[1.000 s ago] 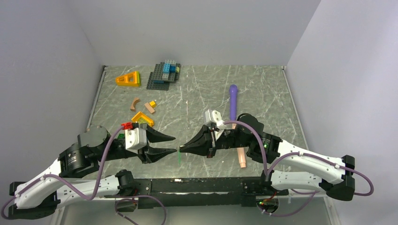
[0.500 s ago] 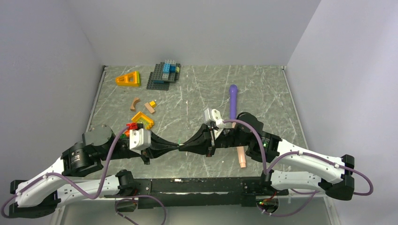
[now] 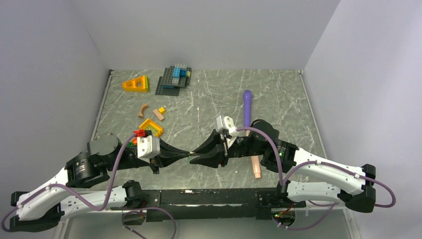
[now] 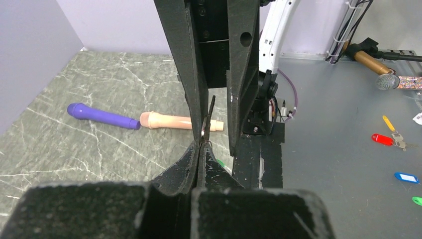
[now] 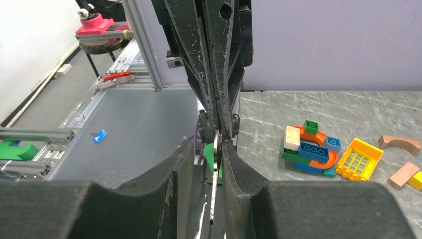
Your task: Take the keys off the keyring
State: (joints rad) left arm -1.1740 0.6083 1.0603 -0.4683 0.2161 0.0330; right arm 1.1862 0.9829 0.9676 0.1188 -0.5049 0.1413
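My left gripper (image 3: 188, 154) and right gripper (image 3: 195, 155) meet tip to tip above the near middle of the table. In the left wrist view the left gripper (image 4: 201, 145) is shut on the thin wire keyring (image 4: 206, 144). In the right wrist view a key with a green head (image 5: 209, 154) and a silver blade (image 5: 214, 199) hangs from those shut tips. It hangs between the spread fingers of my right gripper (image 5: 206, 144), close to the right-hand finger (image 5: 234, 169). A speck of green (image 4: 219, 163) shows in the left wrist view. I cannot make out the brass key.
A purple-and-peach handled tool (image 3: 247, 107) lies behind my right arm. Toy bricks lie at the back left: an orange piece (image 3: 136, 83), a dark plate with blue bricks (image 3: 171, 79), tan bits (image 3: 152, 112), a yellow brick (image 3: 151, 125). A brick cluster (image 5: 311, 149) sits by my left arm.
A second ago the left gripper was open and the right one held the ring. The left gripper moved in and shut on it; the right gripper has now opened.
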